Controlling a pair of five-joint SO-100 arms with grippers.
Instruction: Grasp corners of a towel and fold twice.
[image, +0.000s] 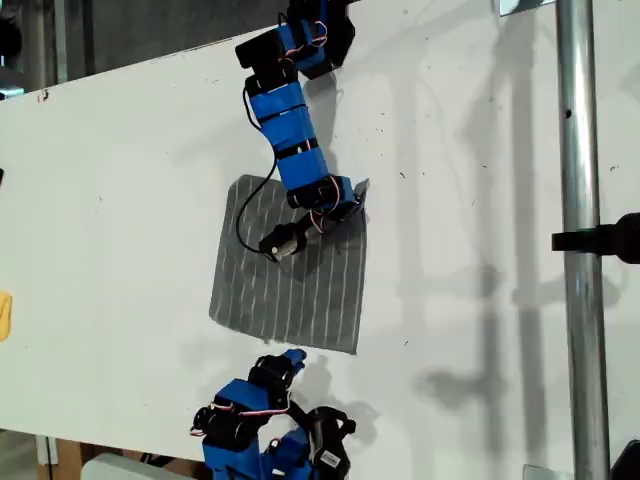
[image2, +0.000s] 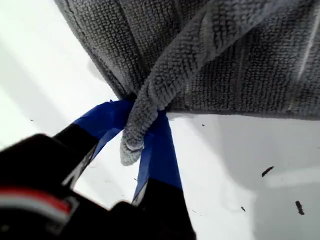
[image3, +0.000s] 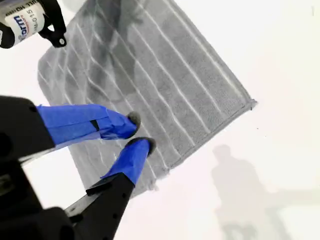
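- towel (image: 290, 275): dark grey with pale stripes, lies mostly flat on the white table (image: 120, 200), near the middle of it and closer to the edge at the bottom of the exterior view
- my first gripper (image2: 142, 132): clamped on one corner (image2: 132, 145) of the towel. The cloth is bunched into a twisted tip between the two blue-taped fingers (image2: 160, 150); the tip pokes out past them
- exterior view: that arm reaches in from the table's top edge, its gripper (image: 345, 197) at the towel's top-right corner there
- my second gripper (image3: 135, 132): jaws slightly apart, holding nothing. Blue tips hover over the striped cloth near its edge; cannot tell whether they touch it
- exterior view: second gripper (image: 285, 360) sits just beside the towel's bottom edge
- remaining towel corners lie flat on the table
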